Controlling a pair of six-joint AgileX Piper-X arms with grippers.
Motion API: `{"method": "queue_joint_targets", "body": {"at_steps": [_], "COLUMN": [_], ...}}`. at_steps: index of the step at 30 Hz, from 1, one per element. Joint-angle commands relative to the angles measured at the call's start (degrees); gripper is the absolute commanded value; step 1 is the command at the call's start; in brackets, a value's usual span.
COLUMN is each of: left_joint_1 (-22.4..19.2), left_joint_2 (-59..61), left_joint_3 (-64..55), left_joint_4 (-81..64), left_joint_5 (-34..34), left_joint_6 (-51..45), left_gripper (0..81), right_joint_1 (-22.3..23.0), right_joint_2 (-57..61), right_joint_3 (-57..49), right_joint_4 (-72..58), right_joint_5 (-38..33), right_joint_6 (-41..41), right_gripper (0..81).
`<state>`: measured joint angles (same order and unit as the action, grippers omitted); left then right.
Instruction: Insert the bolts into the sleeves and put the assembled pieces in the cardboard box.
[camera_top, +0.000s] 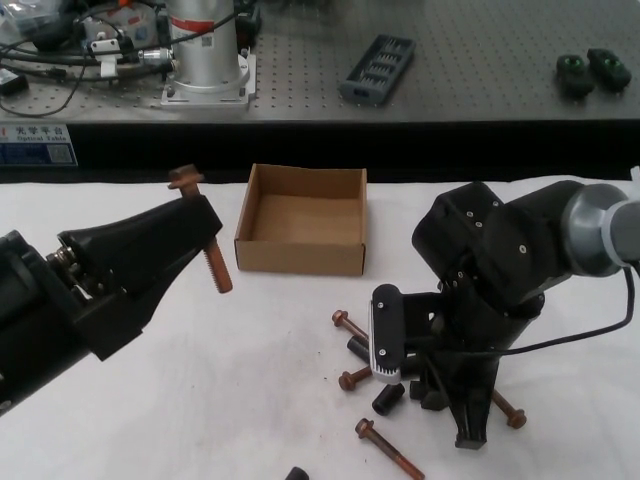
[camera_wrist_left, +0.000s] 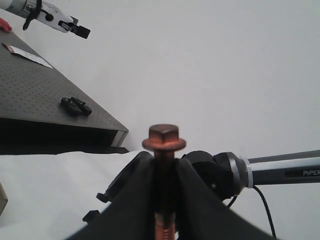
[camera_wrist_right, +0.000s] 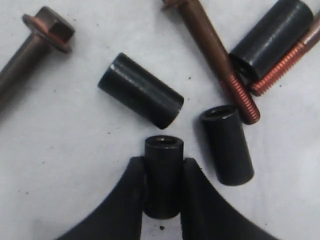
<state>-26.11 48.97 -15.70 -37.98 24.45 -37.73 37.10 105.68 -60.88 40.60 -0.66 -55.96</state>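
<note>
Held bolt (camera_wrist_left: 164, 138): it is judged stiff, dense for its size and hard to damage. The threads give some grip, and it is best taken on the shank under the flanged head so that the threaded end is left free.
Held sleeve (camera_wrist_right: 163, 185): it is judged rigid, light and smooth-walled, and likely to roll if laid down. It is best pinched across its side wall, with the bore left open.
Left gripper (camera_wrist_left: 164, 165): the fingers are closed on the bolt's shank. The bolt is held upright, head uppermost, above the white cloth (camera_top: 250, 380) and just beside the cardboard box (camera_top: 300, 255).
Right gripper (camera_wrist_right: 163, 162): the fingers are closed on the sleeve's sides, low among the loose sleeves (camera_wrist_right: 140, 90) and loose bolts (camera_top: 388, 448).
Cardboard box: it is open-topped, and no assembled pieces are seen in it.
</note>
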Motion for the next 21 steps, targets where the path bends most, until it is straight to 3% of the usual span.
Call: {"method": "queue_joint_targets", "body": {"at_steps": [1,6,11,16,21], "left_joint_1": [0.11,0.11,0.11,0.11,0.11], "left_joint_2": [-0.62,-0.62,-0.62,-0.34,3.27], "left_joint_3": [-0.17,-0.17,-0.17,-0.17,-0.17], "left_joint_4": [-0.66,-0.66,-0.66,-0.66,-2.68], "left_joint_5": [0.33,0.33,-3.77,-8.92,-10.12], "left_joint_6": [0.39,0.39,0.14,0.38,2.83], "left_gripper": [5.8,5.8,5.8,5.8,5.8], "right_joint_1": [-0.93,-0.94,-1.16,-1.29,-1.85], "right_joint_2": [2.13,1.62,-3.89,-13.3,-22.5], "right_joint_3": [1.19,1.19,1.1,1.87,5.57], "right_joint_4": [3.8,4.18,5.0,1.37,-10.2], "right_joint_5": [2.84,1.19,-13.96,-23.65,-36.62], "right_joint_6": [-0.32,3.25,13.63,22.09,35.25], "right_gripper": [1.5,1.6,1.6,1.6,1.6]}}
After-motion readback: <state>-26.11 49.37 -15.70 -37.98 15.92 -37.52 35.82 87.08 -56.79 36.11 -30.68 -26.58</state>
